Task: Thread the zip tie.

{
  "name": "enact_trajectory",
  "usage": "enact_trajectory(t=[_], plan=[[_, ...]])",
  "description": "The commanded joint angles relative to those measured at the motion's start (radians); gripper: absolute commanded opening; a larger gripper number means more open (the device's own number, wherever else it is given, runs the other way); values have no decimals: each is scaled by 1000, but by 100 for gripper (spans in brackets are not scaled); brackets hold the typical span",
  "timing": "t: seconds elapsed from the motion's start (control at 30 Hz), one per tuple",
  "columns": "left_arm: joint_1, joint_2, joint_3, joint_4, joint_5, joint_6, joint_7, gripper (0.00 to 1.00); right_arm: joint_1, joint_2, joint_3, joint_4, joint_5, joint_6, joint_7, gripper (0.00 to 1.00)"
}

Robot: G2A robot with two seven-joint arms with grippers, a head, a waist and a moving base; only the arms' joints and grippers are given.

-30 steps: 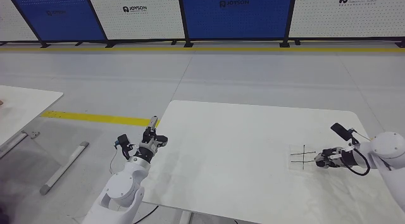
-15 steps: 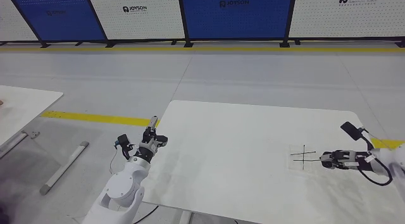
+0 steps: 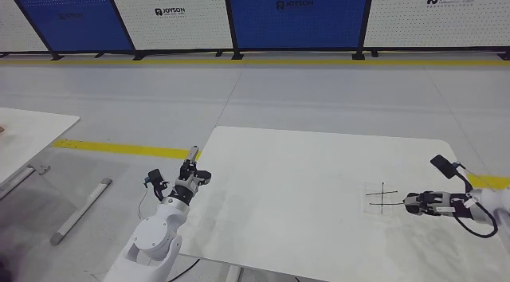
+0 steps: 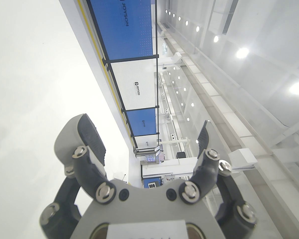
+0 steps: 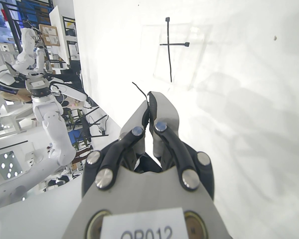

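Two black zip ties (image 5: 169, 44) lie crossed on a clear sheet (image 5: 194, 58) near the table's right side; the top view shows the crossed zip ties (image 3: 383, 193) too. My right gripper (image 5: 149, 95) hovers just short of the sheet, shut on a third black zip tie (image 5: 139, 89) whose thin end sticks out past the fingertips. In the top view the right gripper (image 3: 410, 201) is just right of the cross. My left gripper (image 4: 147, 135) is open and holds nothing. The left gripper (image 3: 192, 155) is raised beside the table's left edge.
The white table (image 3: 303, 194) is bare between the left arm and the clear sheet. A second white table (image 3: 32, 135) stands far left across a strip of floor. Blue and white panels (image 3: 295, 3) line the back.
The right arm has drawn back a little to the right from the sheet and stretched out lower, still gripping its zip tie. The left arm has not moved.
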Motion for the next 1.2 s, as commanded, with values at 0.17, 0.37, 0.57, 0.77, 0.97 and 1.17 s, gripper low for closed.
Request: enact_trajectory(t=[0.17, 0.37, 0.57, 0.77, 0.97, 1.17], plan=[[0, 0, 0, 0, 0, 0, 0, 100, -52, -1, 24, -48, 119, -138, -23, 0], [0, 0, 0, 0, 0, 0, 0, 100, -136, 7, 85, -120, 253, -342, -48, 0], [0, 0, 0, 0, 0, 0, 0, 100, -162, 3, 78, -171, 252, -342, -83, 0], [0, 0, 0, 0, 0, 0, 0, 100, -162, 3, 78, -171, 252, -342, -83, 0], [0, 0, 0, 0, 0, 0, 0, 100, -162, 3, 78, -171, 252, -342, -83, 0], [0, 0, 0, 0, 0, 0, 0, 100, -199, -7, 104, -277, 376, -342, -158, 0]])
